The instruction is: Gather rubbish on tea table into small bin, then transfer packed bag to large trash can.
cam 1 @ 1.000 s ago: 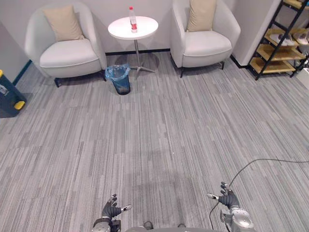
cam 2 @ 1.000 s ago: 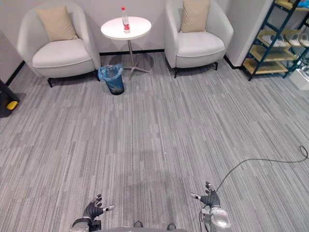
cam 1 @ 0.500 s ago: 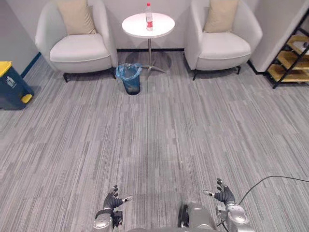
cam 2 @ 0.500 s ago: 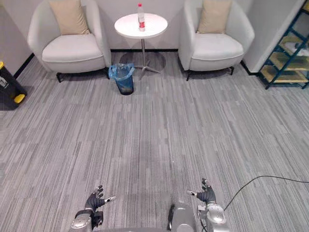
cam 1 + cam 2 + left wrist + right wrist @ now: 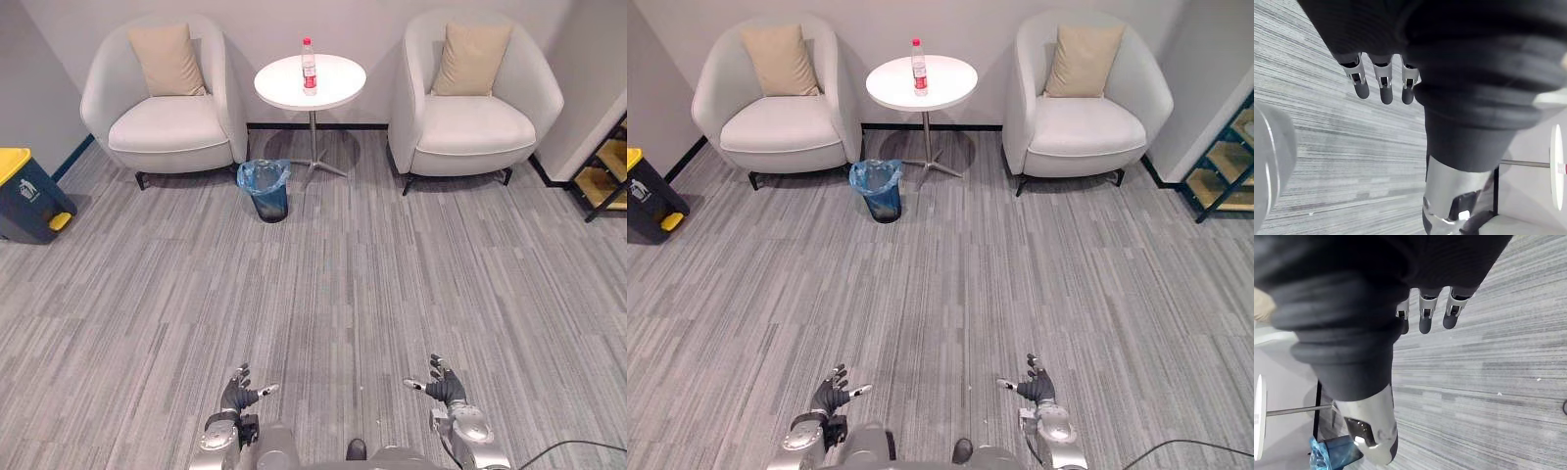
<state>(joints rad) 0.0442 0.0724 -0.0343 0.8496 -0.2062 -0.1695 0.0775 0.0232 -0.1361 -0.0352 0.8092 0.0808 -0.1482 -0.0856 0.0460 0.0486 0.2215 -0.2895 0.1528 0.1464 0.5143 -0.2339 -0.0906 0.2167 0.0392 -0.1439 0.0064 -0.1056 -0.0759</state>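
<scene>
A round white tea table (image 5: 310, 82) stands far ahead between two armchairs, with a clear bottle with a red label (image 5: 309, 67) upright on it. The small bin (image 5: 266, 189), lined with a blue bag, sits on the carpet just left of the table's foot. A dark blue large trash can with a yellow lid (image 5: 25, 193) stands at the far left by the wall. My left hand (image 5: 238, 395) and right hand (image 5: 443, 388) hang low near me, both open and empty, far from the table; their fingers (image 5: 1382, 81) (image 5: 1425, 311) are straight over bare carpet.
A white armchair (image 5: 168, 106) with a beige cushion stands left of the table and another (image 5: 473, 102) to its right. A dark shelf rack (image 5: 609, 166) is at the right edge. Grey striped carpet lies between me and the table.
The camera has swung and the scene has shifted: the table and chairs now sit more centred, the large trash can shows fully at left, the shelf rack has slid to the right edge. Both hands stay open.
</scene>
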